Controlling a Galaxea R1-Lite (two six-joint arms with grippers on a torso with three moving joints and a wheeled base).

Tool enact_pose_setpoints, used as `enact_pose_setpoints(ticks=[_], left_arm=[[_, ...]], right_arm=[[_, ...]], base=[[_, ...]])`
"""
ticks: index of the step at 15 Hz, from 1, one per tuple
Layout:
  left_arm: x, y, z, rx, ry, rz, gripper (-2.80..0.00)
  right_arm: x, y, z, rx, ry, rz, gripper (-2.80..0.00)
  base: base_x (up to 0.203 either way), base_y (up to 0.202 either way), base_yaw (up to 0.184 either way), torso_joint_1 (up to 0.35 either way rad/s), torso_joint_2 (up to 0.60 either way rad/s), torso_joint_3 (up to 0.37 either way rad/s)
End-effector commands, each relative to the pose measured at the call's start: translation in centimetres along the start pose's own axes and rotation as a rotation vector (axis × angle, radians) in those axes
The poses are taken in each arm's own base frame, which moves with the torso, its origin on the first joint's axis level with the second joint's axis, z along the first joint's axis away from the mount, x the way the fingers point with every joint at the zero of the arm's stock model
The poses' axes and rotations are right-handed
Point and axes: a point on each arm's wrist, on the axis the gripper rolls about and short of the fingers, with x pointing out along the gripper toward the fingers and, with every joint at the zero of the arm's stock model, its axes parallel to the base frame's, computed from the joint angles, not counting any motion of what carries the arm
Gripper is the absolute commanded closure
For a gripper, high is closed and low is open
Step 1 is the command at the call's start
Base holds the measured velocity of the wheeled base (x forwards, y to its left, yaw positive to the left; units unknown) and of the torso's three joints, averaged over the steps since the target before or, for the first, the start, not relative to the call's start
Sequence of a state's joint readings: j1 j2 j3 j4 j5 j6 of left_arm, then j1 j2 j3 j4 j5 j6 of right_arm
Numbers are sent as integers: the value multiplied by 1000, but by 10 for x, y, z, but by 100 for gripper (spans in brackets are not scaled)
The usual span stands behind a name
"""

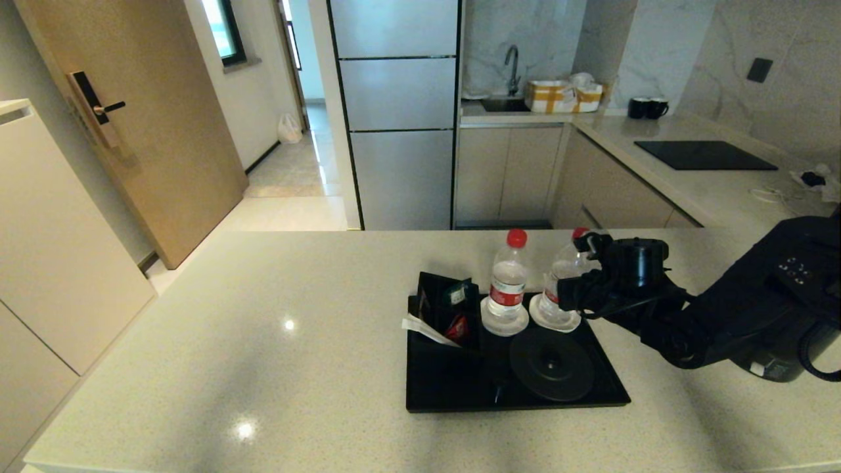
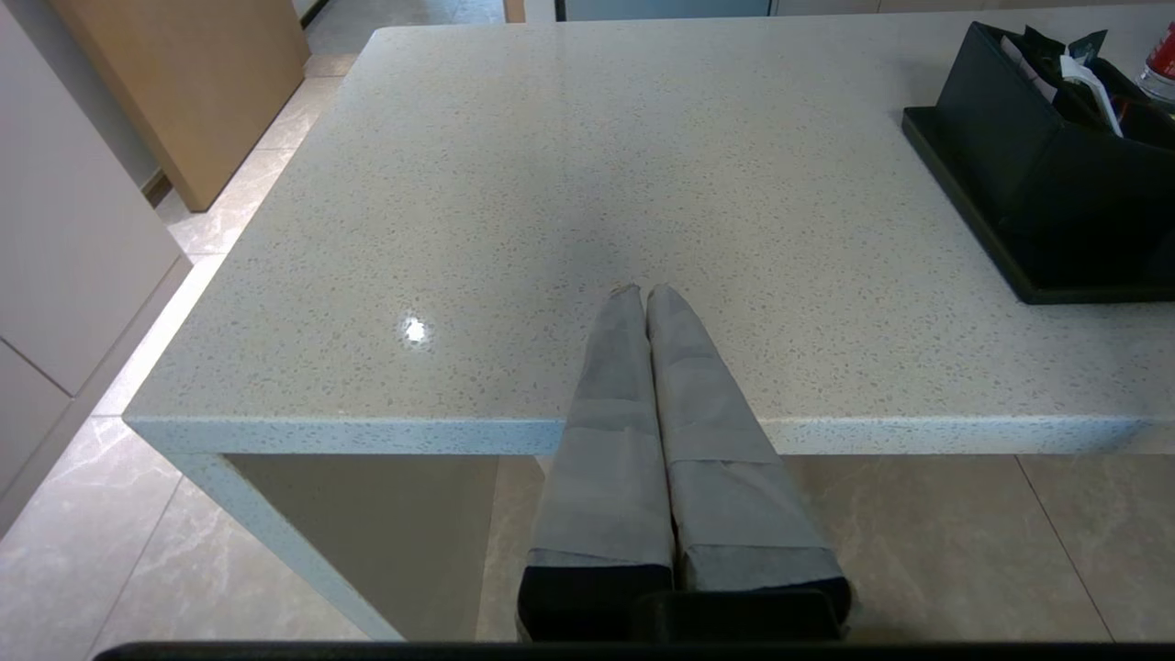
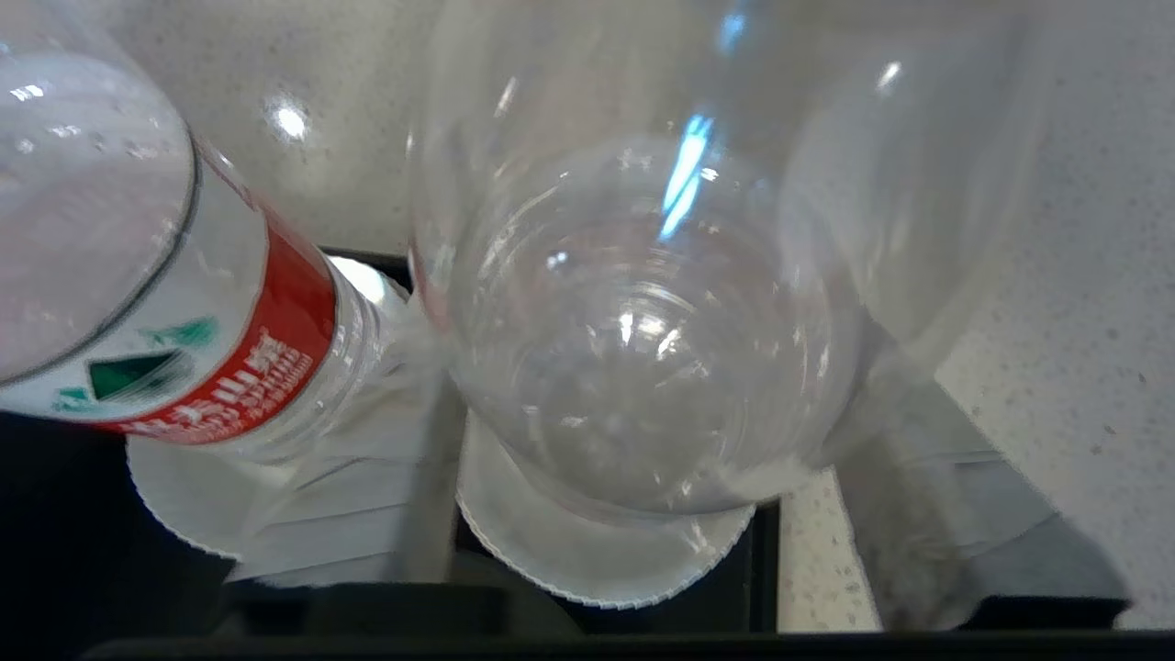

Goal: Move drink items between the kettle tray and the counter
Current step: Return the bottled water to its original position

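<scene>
**Kitchen surroundings, off-task**

Tall grey fridge (image 1: pixel 394 112) at back, beside a sink (image 1: pixel 502 104) with curved tap (image 1: pixel 512 66). Yellow-striped white box (image 1: pixel 564 96) just right of sink. Two black mugs (image 1: pixel 647 108) near the corner, touching. Black cooktop (image 1: pixel 704 155) set in the side worktop; white cable and plug (image 1: pixel 811 179) lying further along it. Wooden door (image 1: pixel 141 118) at left, dark lever handle (image 1: pixel 105 108). White bag (image 1: pixel 289 128) on hallway floor.

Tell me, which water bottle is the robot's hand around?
The bottle on the right coaster. The right gripper sits around it, while the other bottle, on the left coaster beside the sachet box, stands free.
</scene>
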State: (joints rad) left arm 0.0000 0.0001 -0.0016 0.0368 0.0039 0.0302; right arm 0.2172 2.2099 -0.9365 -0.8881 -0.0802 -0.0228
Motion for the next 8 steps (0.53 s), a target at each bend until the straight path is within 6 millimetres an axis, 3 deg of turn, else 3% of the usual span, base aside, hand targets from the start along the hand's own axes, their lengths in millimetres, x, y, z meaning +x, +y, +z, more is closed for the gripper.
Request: enact_pose_setpoints(ticks=[1, 8], left_arm=[[0, 0, 0, 0, 1, 1, 0], [0, 0, 0, 0, 0, 1, 0]], right_arm=[[-3, 0, 4, 2, -16, 2, -280], [-21, -1, 8, 3, -18, 18, -280]], base=[[0, 0, 0, 0, 0, 0], [0, 0, 0, 0, 0, 0]])
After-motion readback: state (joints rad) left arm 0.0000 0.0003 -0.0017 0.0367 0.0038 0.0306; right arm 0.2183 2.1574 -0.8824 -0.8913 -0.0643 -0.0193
